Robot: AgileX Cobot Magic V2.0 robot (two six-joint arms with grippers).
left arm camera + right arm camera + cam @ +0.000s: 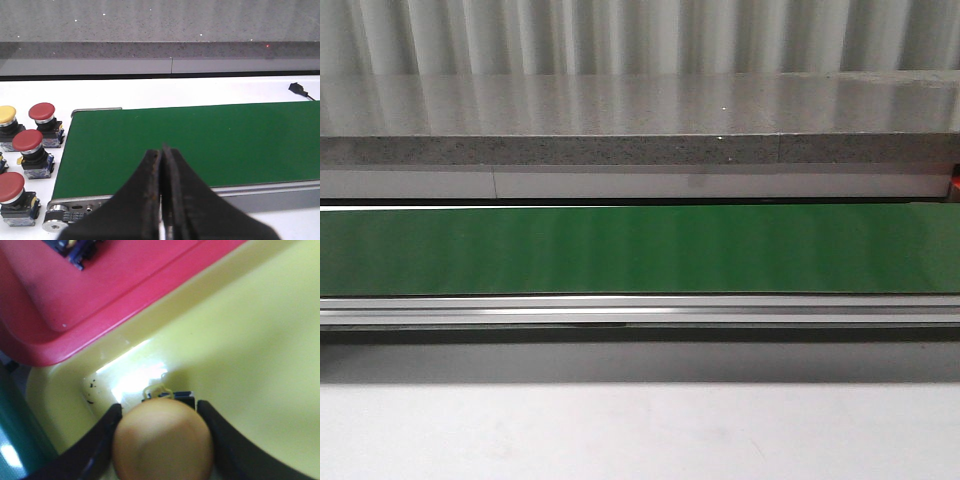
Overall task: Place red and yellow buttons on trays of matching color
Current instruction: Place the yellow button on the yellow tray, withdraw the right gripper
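Over the yellow tray (260, 340), beside the red tray (100, 295) — right gripper (162, 440) clamped on a yellow button (162, 440). Left gripper (161, 195) pinched shut, empty, above green belt (200, 142); red buttons (27, 142) alongside on white table (200, 90).

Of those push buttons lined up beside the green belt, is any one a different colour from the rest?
Yes, the yellow-capped button at the far edge of the group, next to a red button. The other three full buttons there have red caps.

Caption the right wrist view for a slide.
Right gripper holds a yellow button low inside the yellow tray, beside the red tray.
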